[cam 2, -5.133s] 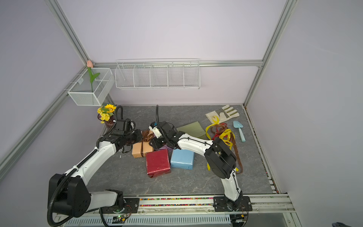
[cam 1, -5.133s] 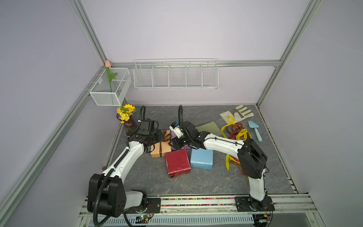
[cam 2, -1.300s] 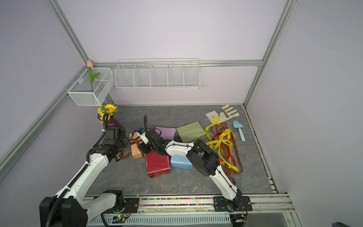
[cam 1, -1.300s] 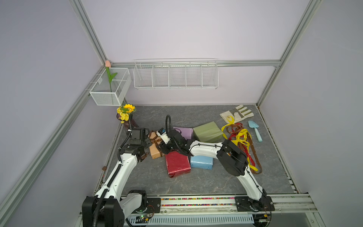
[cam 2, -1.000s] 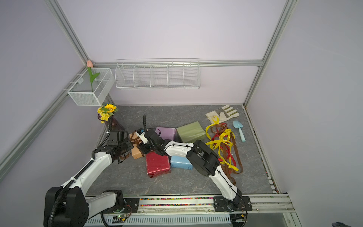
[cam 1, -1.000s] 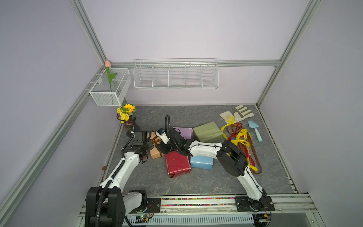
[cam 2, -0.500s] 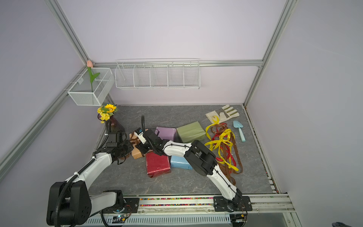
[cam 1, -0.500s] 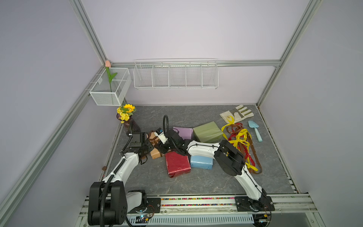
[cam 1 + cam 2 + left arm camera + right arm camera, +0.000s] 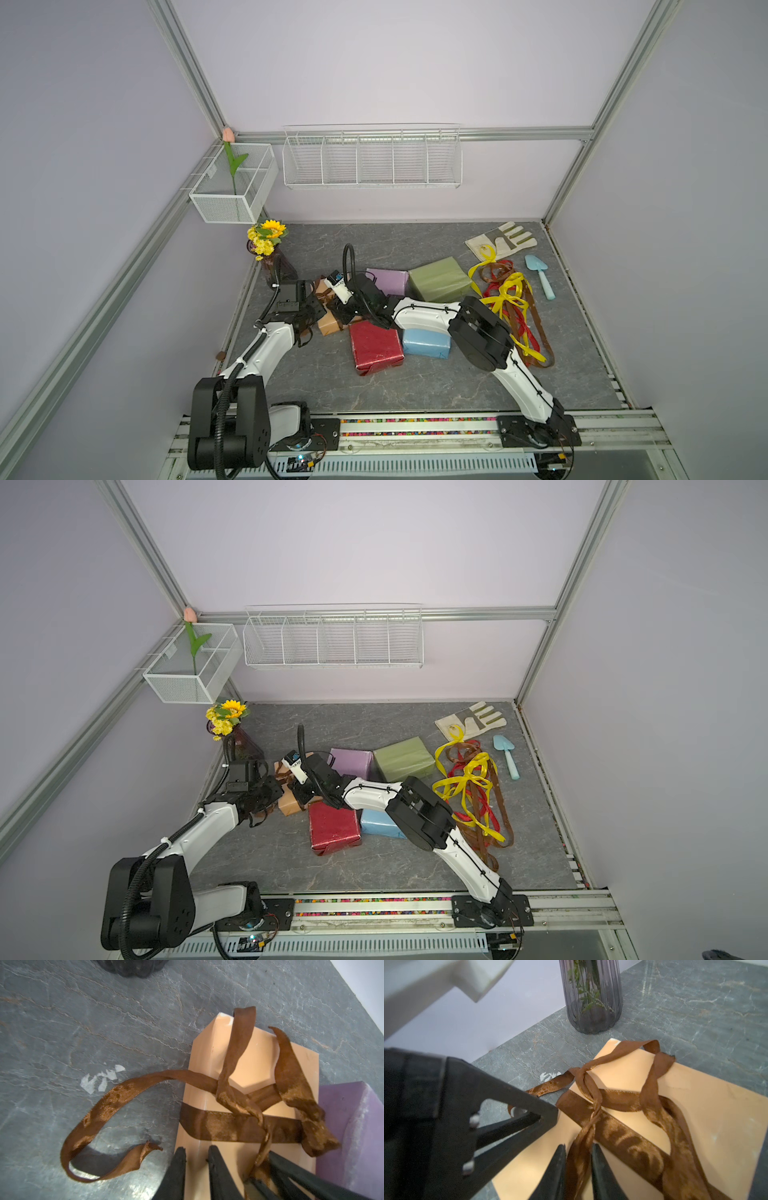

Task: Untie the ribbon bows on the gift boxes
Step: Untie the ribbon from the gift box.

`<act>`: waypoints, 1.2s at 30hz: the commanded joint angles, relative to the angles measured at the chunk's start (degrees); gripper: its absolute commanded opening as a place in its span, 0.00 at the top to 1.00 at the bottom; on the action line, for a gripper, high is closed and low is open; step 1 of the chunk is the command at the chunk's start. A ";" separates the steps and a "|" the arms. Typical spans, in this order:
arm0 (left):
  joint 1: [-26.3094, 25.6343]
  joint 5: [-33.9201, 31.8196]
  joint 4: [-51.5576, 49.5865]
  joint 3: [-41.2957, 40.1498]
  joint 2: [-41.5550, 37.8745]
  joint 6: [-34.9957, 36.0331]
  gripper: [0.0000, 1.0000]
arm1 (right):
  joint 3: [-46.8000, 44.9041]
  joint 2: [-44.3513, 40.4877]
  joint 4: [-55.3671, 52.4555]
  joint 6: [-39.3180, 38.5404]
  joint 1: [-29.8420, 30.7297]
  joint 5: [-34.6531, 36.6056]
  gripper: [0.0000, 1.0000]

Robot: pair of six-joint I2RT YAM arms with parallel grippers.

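Note:
A tan-orange gift box [image 9: 328, 326] [image 9: 249, 1059] lies at the left with a brown ribbon bow [image 9: 232, 1097] [image 9: 593, 1103] partly loosened across its top. One tail [image 9: 99, 1109] trails onto the floor. My right gripper [image 9: 578, 1147] [image 9: 301, 796] is closing on a twisted strand running up from the knot. My left gripper [image 9: 194, 1149] [image 9: 318, 309] rests at the box's near edge, its jaws a narrow gap apart with only box paper between them. The red [image 9: 375, 347], light blue [image 9: 426, 344], lilac [image 9: 388, 280] and olive green [image 9: 438, 278] boxes carry no ribbon.
Loose yellow, red and brown ribbons [image 9: 511, 299] lie piled at the right. A ribbed vase [image 9: 591, 1001] of yellow flowers [image 9: 266, 241] stands just behind the tan box. A glove [image 9: 500, 243] and a blue trowel [image 9: 540, 276] are at the back right. Wire baskets [image 9: 372, 158] hang on the wall.
My right gripper is closing on the ribbon strand. My left gripper has opened a little and moved in to the tan box's edge. The boxes have not shifted in the last second.

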 commanded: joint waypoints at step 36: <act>1.22 1.51 -3.60 1.74 4.83 2.24 0.80 | -36.66 -35.37 -3.65 -4.68 2.32 0.57 0.83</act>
